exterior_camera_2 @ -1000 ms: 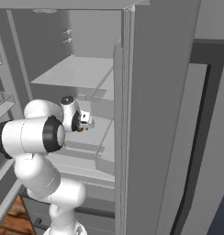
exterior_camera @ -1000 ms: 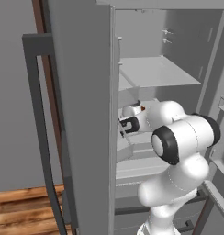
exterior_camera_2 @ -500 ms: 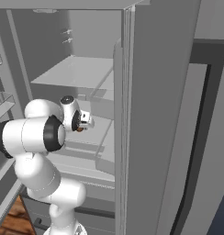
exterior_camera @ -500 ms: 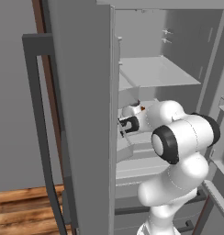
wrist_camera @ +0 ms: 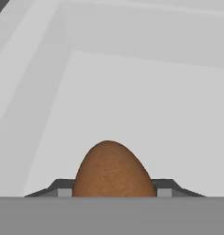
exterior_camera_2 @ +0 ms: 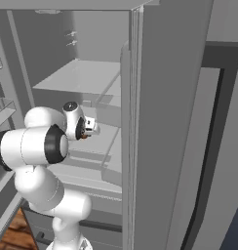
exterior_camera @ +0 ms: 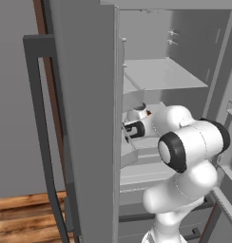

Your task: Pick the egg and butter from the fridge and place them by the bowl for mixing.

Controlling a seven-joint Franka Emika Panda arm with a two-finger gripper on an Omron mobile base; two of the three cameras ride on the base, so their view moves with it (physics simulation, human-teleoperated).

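Brown and finely speckled, the egg (wrist_camera: 114,170) sits rounded between the claw (wrist_camera: 114,189) tips — dark fingers (wrist_camera: 168,186) touch both its sides — on a smooth white fridge (exterior_camera: 84,118) shelf (wrist_camera: 146,110).

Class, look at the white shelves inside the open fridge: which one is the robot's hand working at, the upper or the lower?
The lower shelf. The hand reaches in just above it, where the brown egg sits between the fingers; the upper shelf lies well above the hand.
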